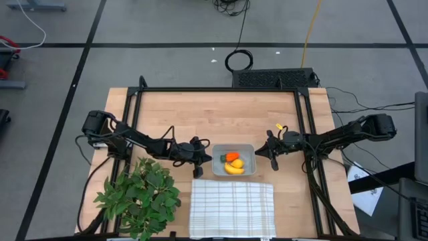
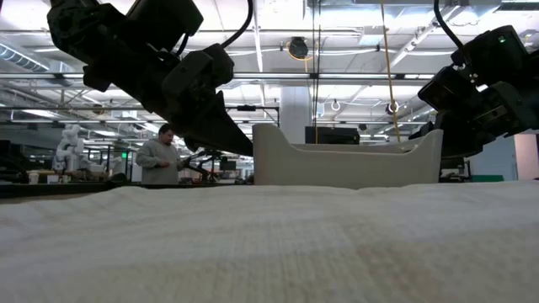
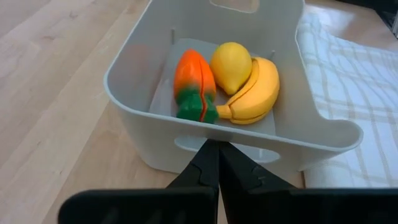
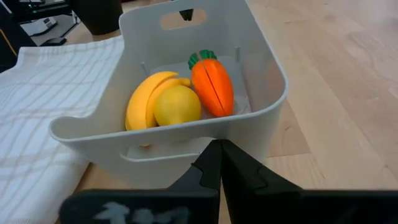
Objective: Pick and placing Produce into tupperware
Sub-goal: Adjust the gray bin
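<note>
Orange carrot (image 3: 194, 73) with green top, yellow banana (image 3: 258, 93) and yellow lemon (image 3: 231, 66); pale grey tupperware (image 3: 134, 109); white cloth (image 1: 232, 207) with grey checks; light wooden counter (image 1: 180, 114).

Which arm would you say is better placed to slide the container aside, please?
Neither clearly: the left tool and right tool both sit shut just outside opposite ends of the tupperware; the left looks marginally nearer.

No legible text, labels or numbers anywhere.

We see two dark jointed arms with black cables; each claw, left claw (image 3: 213, 171) and right claw (image 4: 219, 167), has matte black tapered fingers.
</note>
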Robot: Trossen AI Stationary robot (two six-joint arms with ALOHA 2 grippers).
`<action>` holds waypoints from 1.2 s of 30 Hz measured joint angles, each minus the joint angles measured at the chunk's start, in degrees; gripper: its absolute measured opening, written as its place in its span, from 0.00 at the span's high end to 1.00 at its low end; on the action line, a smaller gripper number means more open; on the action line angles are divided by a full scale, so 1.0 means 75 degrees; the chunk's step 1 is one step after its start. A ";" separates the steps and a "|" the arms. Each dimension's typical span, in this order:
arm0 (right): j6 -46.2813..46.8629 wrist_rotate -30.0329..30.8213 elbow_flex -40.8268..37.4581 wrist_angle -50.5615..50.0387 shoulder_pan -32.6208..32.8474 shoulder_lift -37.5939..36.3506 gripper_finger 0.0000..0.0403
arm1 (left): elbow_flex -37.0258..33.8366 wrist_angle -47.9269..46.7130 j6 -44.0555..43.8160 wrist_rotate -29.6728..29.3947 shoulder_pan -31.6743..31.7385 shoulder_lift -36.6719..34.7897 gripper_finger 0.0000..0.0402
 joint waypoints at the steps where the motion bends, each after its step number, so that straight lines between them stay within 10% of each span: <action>1: 0.0001 0.0000 0.0000 -0.0001 0.0000 0.0000 1.00 | 0.0000 0.0000 0.0000 -0.0021 0.0000 0.0000 1.00; 36: 0.0185 -0.0017 0.0009 0.0001 0.0003 -0.0003 1.00 | 0.0000 -0.0253 -0.0160 -0.0322 -0.0073 0.0000 1.00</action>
